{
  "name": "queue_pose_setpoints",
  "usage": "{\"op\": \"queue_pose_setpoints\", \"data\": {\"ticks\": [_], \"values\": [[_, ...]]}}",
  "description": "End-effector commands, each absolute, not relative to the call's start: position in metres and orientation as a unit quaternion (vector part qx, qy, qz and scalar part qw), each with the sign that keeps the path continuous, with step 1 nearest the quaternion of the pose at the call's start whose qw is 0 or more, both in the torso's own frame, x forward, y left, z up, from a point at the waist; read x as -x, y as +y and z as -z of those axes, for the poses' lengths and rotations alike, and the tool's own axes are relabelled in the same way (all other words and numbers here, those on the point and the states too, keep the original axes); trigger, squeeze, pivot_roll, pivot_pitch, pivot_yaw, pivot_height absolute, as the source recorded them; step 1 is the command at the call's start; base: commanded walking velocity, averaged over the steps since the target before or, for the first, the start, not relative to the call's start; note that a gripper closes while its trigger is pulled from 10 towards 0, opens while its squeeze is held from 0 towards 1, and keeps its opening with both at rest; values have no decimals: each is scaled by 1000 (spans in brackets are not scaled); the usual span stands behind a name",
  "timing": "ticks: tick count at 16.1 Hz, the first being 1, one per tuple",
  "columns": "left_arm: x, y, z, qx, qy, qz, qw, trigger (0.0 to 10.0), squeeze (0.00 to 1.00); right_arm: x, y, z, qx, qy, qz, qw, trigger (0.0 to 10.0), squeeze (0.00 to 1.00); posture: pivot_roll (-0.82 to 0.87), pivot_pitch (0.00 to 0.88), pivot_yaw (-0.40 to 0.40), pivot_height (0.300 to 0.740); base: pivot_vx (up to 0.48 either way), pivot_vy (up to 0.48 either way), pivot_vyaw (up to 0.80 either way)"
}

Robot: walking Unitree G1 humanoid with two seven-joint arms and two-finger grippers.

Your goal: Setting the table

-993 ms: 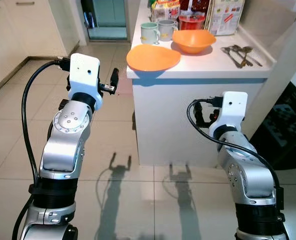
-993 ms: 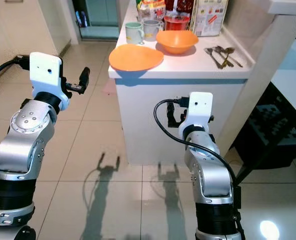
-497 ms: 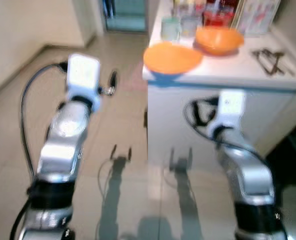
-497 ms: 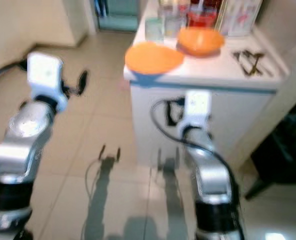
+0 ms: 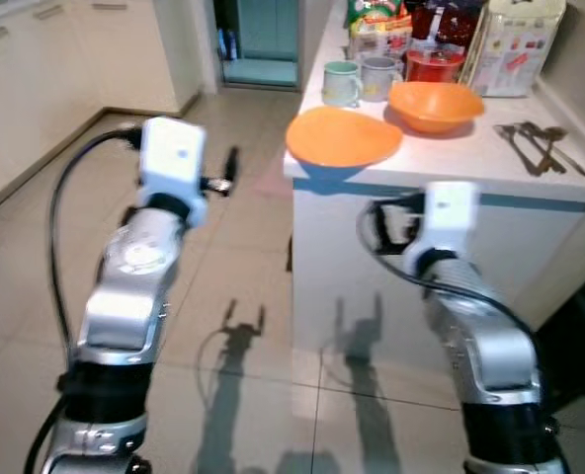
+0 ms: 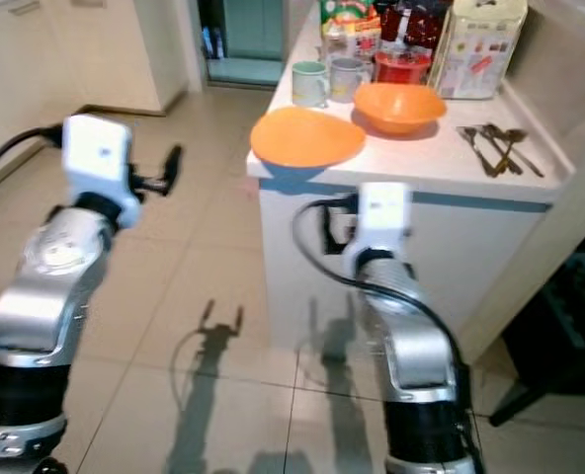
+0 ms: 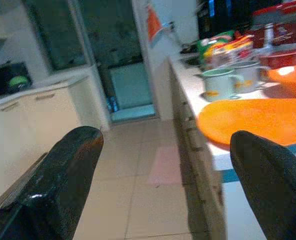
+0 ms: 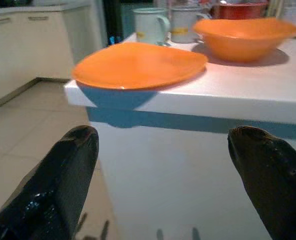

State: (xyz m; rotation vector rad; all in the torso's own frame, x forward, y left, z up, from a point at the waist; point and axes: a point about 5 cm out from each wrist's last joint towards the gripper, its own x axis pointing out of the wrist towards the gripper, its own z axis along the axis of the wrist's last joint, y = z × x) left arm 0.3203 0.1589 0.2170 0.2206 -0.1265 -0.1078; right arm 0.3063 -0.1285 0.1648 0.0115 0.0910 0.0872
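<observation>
An orange plate [image 5: 343, 135] lies at the near left corner of the white counter [image 5: 451, 170], its edge hanging slightly over the rim. Behind it sit an orange bowl [image 5: 435, 105] and two pale mugs [image 5: 341, 83]. Several pieces of cutlery [image 5: 536, 144] lie on the counter's right side. My left gripper [image 7: 163, 140] is open and empty, raised over the floor to the left of the counter, higher than the plate [image 7: 255, 122]. My right gripper [image 8: 163, 137] is open and empty, held before the counter's front face just below the plate [image 8: 138, 65].
Food boxes, a red pot [image 5: 434, 65] and packets crowd the back of the counter. Cream cabinets [image 5: 36, 79] line the left wall, with a doorway [image 5: 263, 39] beyond. Tiled floor [image 5: 243, 286] stretches between them. Something dark [image 5: 579, 346] stands low to the counter's right.
The whole picture has shifted and was blurred half a second ago, so the camera moved; the counter looks slightly nearer. Both arms keep the same raised pose with open fingers.
</observation>
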Motion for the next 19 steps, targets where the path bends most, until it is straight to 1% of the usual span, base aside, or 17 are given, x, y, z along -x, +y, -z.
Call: {"op": "queue_pose_setpoints", "data": {"ticks": [1,2,3,4,6,10,12,13,15,19], "values": [[-318,151,-215,-103,-59,68,991,10000,0,-306,-135,-172,6,30,-41,999,10000,0,89,0,14,740,334,0,0],[-317,151,-213,-97,-56,66,992,10000,0,-307,-134,-174,7,27,-45,999,10000,0,91,0,10,740,330,0,0],[-315,155,-202,-84,-41,54,994,10000,0,-309,-132,-178,9,21,-52,998,10000,0,94,0,-10,740,334,0,0],[-314,155,-199,-82,-37,51,995,10000,0,-310,-132,-178,9,21,-53,998,10000,0,94,0,-10,740,334,0,0],[-310,157,-195,-90,-34,47,994,10000,0,-311,-133,-178,13,23,-55,998,10000,0,98,0,-36,740,334,0,0],[-310,156,-194,-101,-34,48,993,10000,0,-313,-138,-180,6,21,-45,999,10000,0,82,0,-25,740,331,0,0],[-309,156,-194,-109,-33,57,992,10000,0,-312,-139,-183,-5,15,-40,999,10000,0,82,0,-25,740,332,0,-628],[-310,155,-195,-110,-34,59,992,10000,0,-312,-139,-184,-5,13,-42,999,10000,0,70,0,-13,740,334,0,-800],[-312,156,-199,-108,-41,55,992,10000,0,-314,-140,-186,2,11,-46,999,10000,0,67,0,-15,740,332,0,-800],[-314,158,-206,-111,-51,52,991,10000,0,-315,-140,-190,8,2,-46,999,10000,0,62,0,-11,740,332,0,0]]}}
